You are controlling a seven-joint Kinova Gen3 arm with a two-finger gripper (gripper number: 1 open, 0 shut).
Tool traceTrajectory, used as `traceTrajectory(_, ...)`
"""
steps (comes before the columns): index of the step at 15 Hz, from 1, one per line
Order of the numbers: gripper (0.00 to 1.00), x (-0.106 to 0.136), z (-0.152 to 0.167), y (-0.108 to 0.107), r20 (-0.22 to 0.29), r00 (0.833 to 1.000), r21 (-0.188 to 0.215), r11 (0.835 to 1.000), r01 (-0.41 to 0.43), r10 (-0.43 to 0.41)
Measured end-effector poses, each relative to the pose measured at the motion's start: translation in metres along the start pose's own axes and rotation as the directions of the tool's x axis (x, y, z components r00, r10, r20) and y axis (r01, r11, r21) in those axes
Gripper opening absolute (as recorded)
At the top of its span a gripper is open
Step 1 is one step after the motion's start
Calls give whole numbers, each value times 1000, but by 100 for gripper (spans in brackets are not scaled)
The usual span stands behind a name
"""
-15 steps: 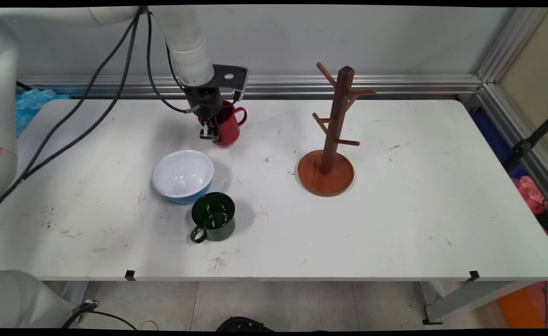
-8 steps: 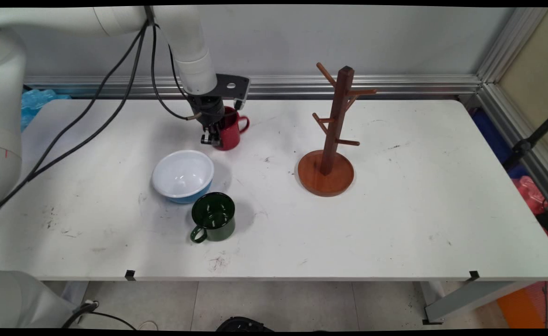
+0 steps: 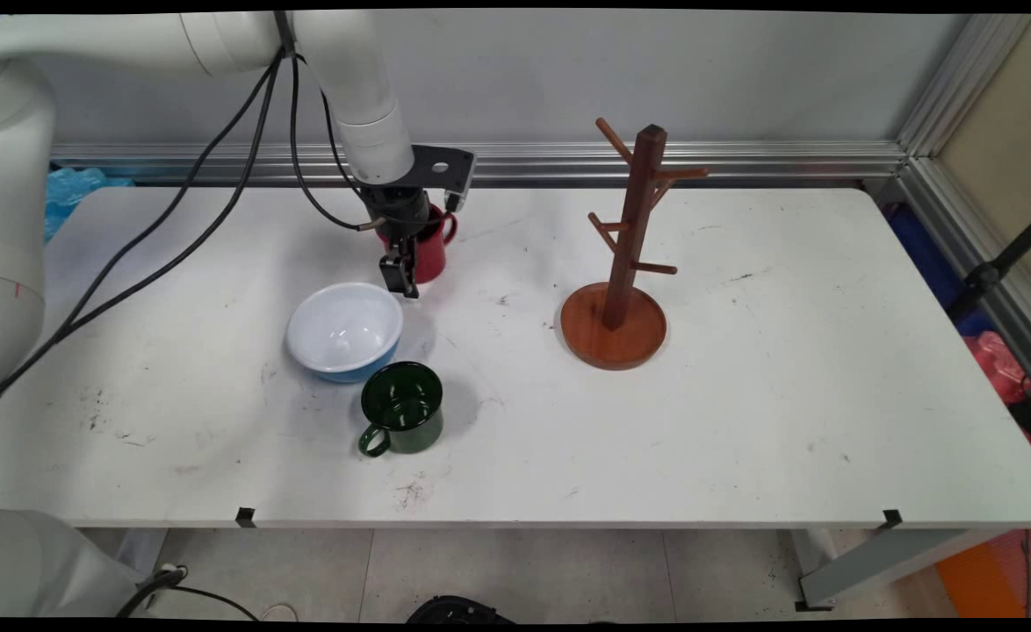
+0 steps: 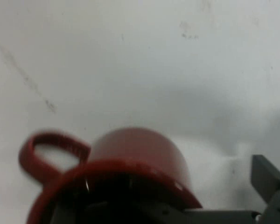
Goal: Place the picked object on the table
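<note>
Moved: since a second ago your gripper (image 3: 407, 279) has dropped toward the near side, and the glossy red enamel mug (image 3: 428, 248) has stayed at about the same spot.
Mug: it sits at the back left of the white worktop (image 3: 744, 395), handle to the right in the main view; the hand view shows its rim and handle (image 4: 46, 151) close under the camera.
Gripper: one finger seems inside the rim, one outside, but they are open, not pinched on the wall.
Risk: a finger catching the rim could make the mug tilt or slip, I judge.
Risk, neighbours: the white bowl with a blue outside (image 3: 344, 330) lies just beside the gripper; a swing could knock it, or the dark green enamel mug (image 3: 402, 407).
Well apart: the brown wooden mug tree (image 3: 627, 254).
</note>
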Motion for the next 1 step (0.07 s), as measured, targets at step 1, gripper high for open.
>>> traceTrajectory(1, 100, 1, -2, 0, -7, 1000, 6, 1000, -4, 4)
